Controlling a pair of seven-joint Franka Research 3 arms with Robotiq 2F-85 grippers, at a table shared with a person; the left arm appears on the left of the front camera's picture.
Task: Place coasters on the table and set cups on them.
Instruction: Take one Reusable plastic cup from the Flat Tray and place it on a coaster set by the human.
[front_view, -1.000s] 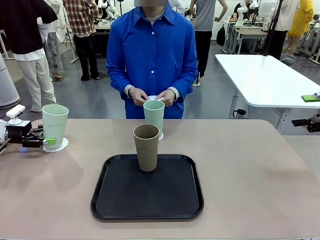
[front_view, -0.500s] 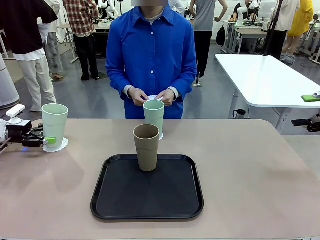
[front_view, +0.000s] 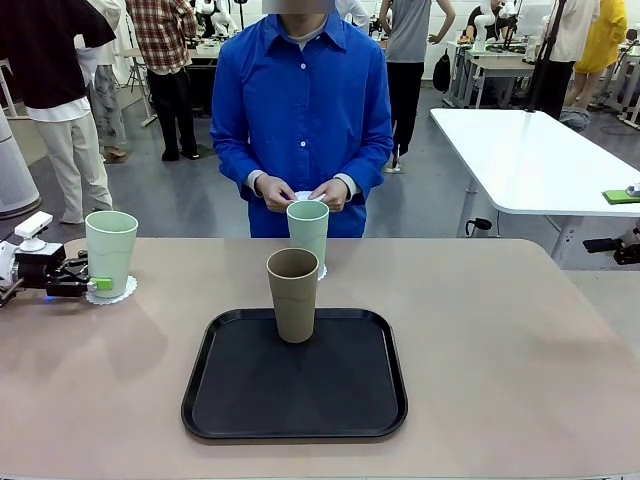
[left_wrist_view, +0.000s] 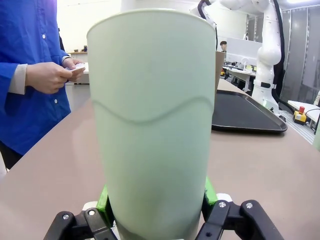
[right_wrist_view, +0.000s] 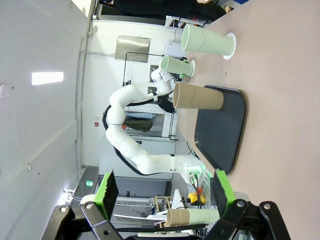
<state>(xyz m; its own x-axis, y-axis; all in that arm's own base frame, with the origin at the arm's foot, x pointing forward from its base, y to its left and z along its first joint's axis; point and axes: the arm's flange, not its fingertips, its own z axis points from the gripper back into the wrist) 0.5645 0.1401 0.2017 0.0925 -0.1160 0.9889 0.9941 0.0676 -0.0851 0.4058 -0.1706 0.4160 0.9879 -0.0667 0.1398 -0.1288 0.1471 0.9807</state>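
My left gripper (front_view: 97, 284) is shut on the lower part of a pale mint cup (front_view: 110, 250), which stands on a lace-edged coaster (front_view: 122, 293) at the table's (front_view: 500, 340) far left. In the left wrist view this cup (left_wrist_view: 155, 125) stands between the green pads (left_wrist_view: 103, 198). A second mint cup (front_view: 307, 234) stands on a coaster (front_view: 321, 272) at the far edge. The brown cup (front_view: 292, 295) stands on the black tray (front_view: 250, 400). The person's hands (front_view: 305, 194) hold a white coaster. My right gripper (right_wrist_view: 165, 187) is open with nothing in it, off the table's right end (front_view: 620, 245).
The black tray takes up the middle of the table near my side. A white table (front_view: 530, 150) stands beyond the right corner. Bare tabletop lies right of the tray and between the tray and the left cup. Other people stand farther back.
The left mint cup, with the left gripper on it, has sunk slightly toward its coaster. The person's hands, the other cups and the right arm have not moved.
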